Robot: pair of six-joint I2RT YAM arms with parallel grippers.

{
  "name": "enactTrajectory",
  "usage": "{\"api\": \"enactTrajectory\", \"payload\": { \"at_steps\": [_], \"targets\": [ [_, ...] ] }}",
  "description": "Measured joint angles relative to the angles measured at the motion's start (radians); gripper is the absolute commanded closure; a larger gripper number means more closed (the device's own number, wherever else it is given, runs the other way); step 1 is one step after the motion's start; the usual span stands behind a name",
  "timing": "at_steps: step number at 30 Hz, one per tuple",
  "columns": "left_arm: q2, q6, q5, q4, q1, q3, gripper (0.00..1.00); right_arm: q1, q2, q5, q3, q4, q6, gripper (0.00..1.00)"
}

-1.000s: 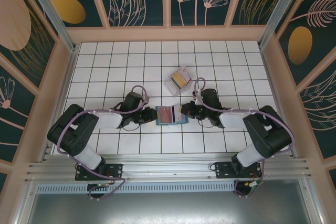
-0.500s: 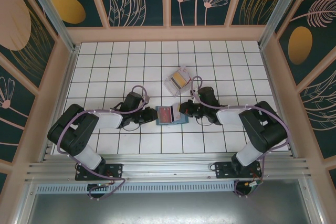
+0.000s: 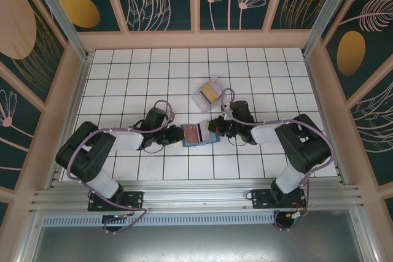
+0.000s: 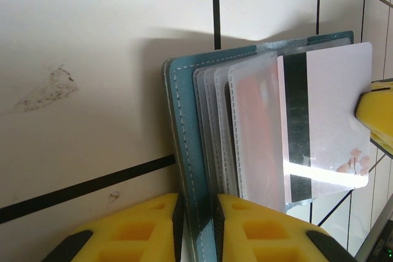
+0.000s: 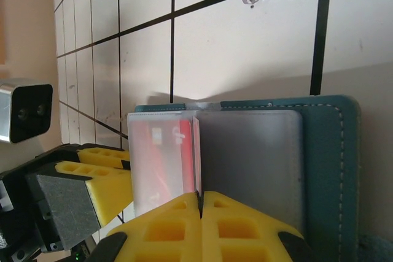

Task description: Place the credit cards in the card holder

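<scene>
The left gripper (image 4: 196, 207) is clamped on the left edge of the teal wallet (image 4: 182, 151), pinning it to the tiled table (image 3: 153, 65). That hold matters: the wallet should not lift or slide as the card enters it, so the grip wants to be firm and low.

Inside the wallet a fan of clear sleeves (image 4: 212, 127) lies open. The red card (image 5: 161, 151) sits in one of them; a white card is at a sleeve's opening, its back with the dark stripe facing the left wrist camera. The right gripper (image 5: 201, 204) has its jaws closed on that card's free edge.

As I judge it, the step in hand is sliding the card into a sleeve. It should go best pushed straight into the sleeve's opening, toward the left arm and without twisting, since a thin stiff card pinched by one edge can pivot or slip. The card has to go into the card holder (image 3: 198, 99), the teal wallet; the clear box lies apart from it, farther from the arms.

The wallet holds the red card; whether its other sleeves are filled I cannot tell. The clear box holds a yellow card (image 3: 212, 92), seemingly lying flat
</scene>
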Motion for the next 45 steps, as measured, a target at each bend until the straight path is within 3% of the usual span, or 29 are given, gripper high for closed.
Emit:
{"api": "enactTrajectory", "payload": {
  "at_steps": [24,45],
  "targets": [
    [-0.003,0.0,-0.007,0.027,-0.002,-0.016,0.77,0.001,-0.051,-0.006,0.058,-0.158,-0.042,1.0],
    [-0.001,-0.019,-0.008,0.058,-0.002,-0.03,0.79,0.016,0.028,-0.017,0.058,-0.097,-0.042,1.0]
  ]
}}
